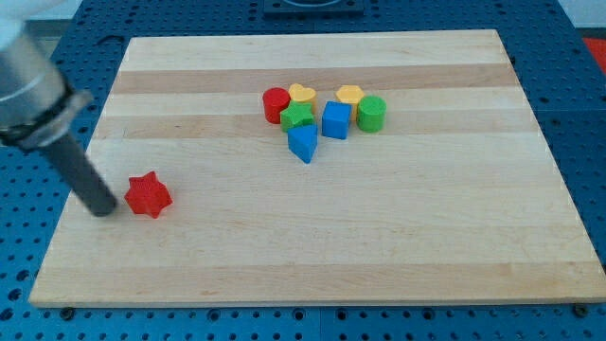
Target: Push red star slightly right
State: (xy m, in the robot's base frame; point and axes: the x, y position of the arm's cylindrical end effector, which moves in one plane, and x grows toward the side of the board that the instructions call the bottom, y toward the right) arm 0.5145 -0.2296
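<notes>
The red star (148, 195) lies on the wooden board (312, 256) at the view's lower left, apart from the other blocks. My tip (103, 210) rests on the board just left of the red star, with a small gap between them. The dark rod rises from it up and to the view's left.
A cluster sits at the upper middle: a red cylinder (276, 103), a yellow heart (302, 94), a green star (297, 116), a blue triangular block (303, 143), a blue cube (335, 120), a yellow hexagon (350, 96) and a green cylinder (371, 113).
</notes>
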